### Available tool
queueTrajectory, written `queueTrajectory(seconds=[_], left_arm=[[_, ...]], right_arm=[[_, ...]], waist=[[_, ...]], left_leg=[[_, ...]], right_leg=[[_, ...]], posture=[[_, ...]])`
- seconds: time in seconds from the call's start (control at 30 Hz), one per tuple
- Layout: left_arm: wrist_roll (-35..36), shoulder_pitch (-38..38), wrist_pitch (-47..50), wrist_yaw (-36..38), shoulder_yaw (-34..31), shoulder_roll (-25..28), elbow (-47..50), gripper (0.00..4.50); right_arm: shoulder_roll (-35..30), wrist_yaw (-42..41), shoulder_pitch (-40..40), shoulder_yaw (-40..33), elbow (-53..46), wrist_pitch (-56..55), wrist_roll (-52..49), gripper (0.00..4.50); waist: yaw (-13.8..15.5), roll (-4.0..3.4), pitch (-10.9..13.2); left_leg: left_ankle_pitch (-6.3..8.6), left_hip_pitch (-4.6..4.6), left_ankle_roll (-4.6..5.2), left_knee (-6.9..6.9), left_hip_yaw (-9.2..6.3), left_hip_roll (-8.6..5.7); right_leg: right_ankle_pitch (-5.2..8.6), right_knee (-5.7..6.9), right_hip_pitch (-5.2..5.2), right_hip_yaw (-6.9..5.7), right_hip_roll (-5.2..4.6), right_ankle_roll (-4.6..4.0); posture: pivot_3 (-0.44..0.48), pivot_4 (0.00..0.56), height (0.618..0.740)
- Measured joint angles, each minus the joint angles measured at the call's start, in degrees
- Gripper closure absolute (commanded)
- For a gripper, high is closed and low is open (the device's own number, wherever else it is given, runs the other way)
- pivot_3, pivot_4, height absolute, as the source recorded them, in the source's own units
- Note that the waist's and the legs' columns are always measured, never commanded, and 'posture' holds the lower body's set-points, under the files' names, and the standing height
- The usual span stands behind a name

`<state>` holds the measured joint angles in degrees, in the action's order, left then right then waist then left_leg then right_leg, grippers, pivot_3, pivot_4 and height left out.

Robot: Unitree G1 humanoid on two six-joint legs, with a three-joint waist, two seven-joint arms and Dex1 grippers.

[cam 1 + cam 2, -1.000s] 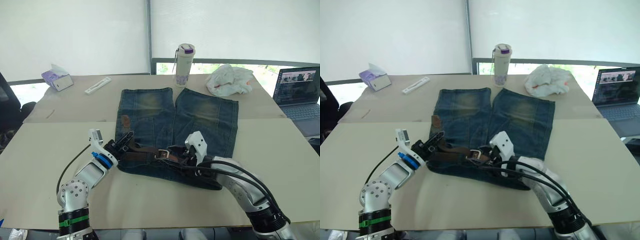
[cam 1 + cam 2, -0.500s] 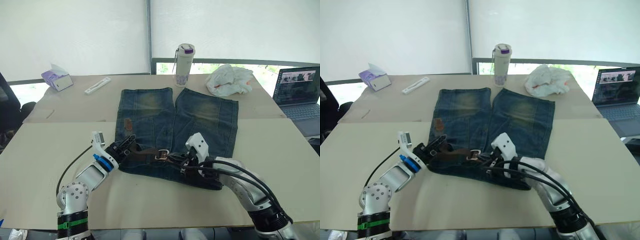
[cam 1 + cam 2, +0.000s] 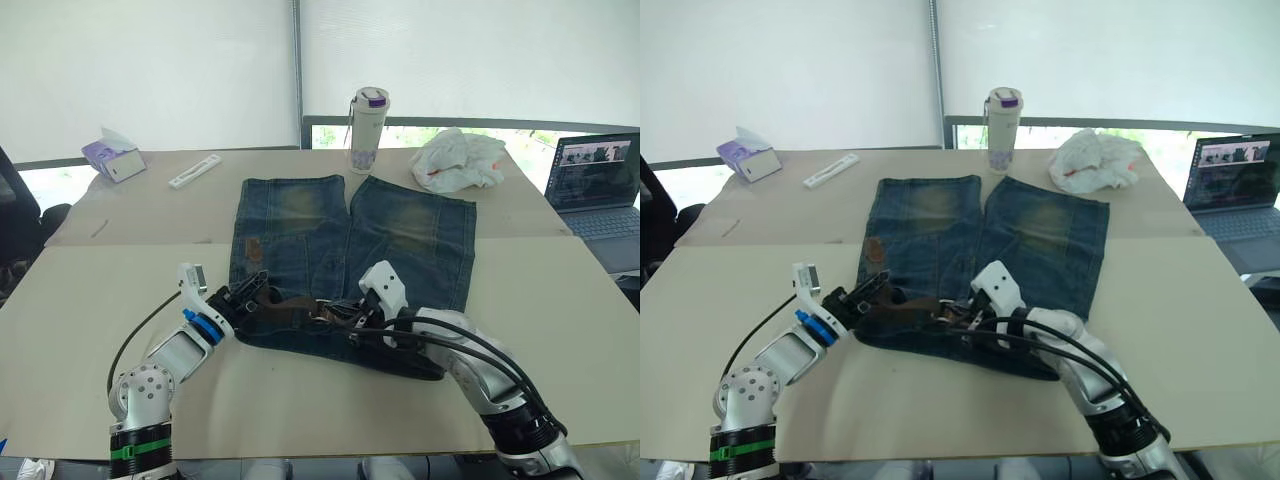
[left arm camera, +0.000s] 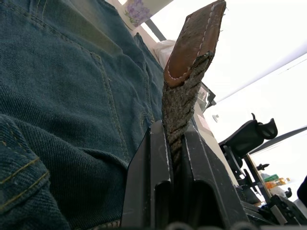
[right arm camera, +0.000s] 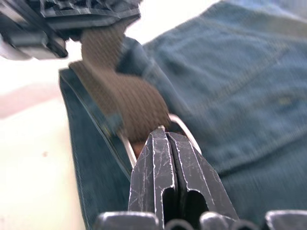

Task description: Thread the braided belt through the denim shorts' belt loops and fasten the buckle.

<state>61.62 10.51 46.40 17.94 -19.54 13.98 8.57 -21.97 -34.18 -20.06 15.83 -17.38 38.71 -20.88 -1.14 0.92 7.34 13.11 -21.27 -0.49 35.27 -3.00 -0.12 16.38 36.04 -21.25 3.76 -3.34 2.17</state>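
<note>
Braided belt (image 3: 285, 310) was lying along the waistband of the denim shorts (image 3: 350, 250) on the table (image 3: 90, 290), spanning between both sets of jaws. Left gripper (image 4: 175, 158) was clamped on the leather-tipped strap end, tip standing up past the jaws. Right gripper (image 5: 165, 143) was closed at the buckle (image 3: 322, 311), silver frame right at the jaw tips with the strap feeding into it; whether the frame itself was pinched could not be told. Judged step: fastening. Buckle should be held steady and flat, strap tip drawn straight through the frame, slack kept low so the denim wasn't bunched
</note>
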Motion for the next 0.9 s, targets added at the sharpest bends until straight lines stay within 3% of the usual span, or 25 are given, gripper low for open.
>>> queueTrajectory(seconds=[0.37,0.7,0.9], left_arm=[[-0.9,0.0,-0.2,1.3,0.0,1.0,-0.1,4.5],[-2.1,0.0,-0.2,2.9,-0.3,2.2,-0.6,4.5],[-3.0,-0.1,-0.2,3.4,-0.3,2.2,-0.7,4.5]], right_arm=[[1.2,0.5,0.0,1.6,1.4,0.4,2.1,4.47],[1.1,-0.5,0.5,-2.7,-0.4,0.2,0.5,4.47],[2.7,0.5,0.1,0.4,2.1,-0.2,3.9,4.47]], waist=[[-0.1,0.0,0.0],[-0.1,0.0,0.0],[-0.3,0.0,0.0]], left_leg=[[0.0,0.0,0.0,-0.03,0.0,0.0],[0.0,0.02,0.0,-0.06,0.0,0.01],[0.0,0.03,0.0,-0.07,0.0,0.01]], right_leg=[[0.0,0.0,-0.02,0.0,-0.01,0.0],[0.0,0.0,-0.02,0.0,-0.01,0.0],[0.0,0.0,-0.02,0.01,-0.01,0.0]], posture=[[0.0,0.15,0.74],[0.0,0.15,0.74],[0.0,0.15,0.74]])
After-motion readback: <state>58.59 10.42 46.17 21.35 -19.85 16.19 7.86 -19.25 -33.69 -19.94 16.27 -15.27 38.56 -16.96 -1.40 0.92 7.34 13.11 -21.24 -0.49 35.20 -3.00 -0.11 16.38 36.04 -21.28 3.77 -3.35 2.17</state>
